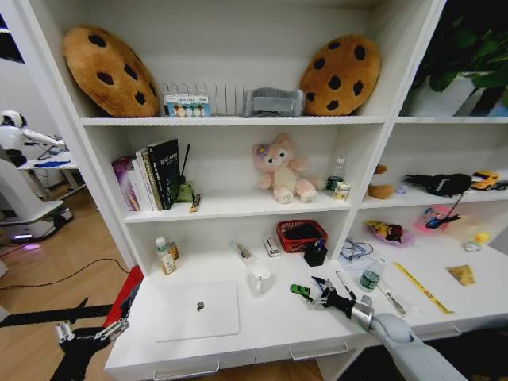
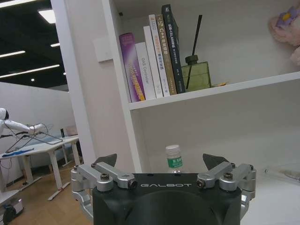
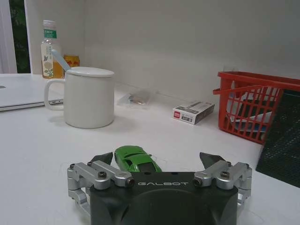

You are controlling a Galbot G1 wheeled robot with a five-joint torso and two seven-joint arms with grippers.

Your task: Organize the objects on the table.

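Right gripper [image 1: 312, 290] open at green toy car [image 1: 300, 290]

laptop [image 1: 198, 310]: thin, silver, lid closed; lies flat on the desk [image 1: 270, 329] at its left front
toy car [image 1: 301, 290]: tiny, green, on its wheels, right of the laptop
bottle [image 1: 369, 279]: small, clear, green label, upright
pens [image 1: 344, 284]: lying flat near the bottle

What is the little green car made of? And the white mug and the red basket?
The green car looks like glossy painted metal or plastic; its shiny highlights leave that open. The white mug seems to be matte ceramic: smooth, thick-walled, lidded. The red basket looks like plastic, with thin moulded lattice walls.
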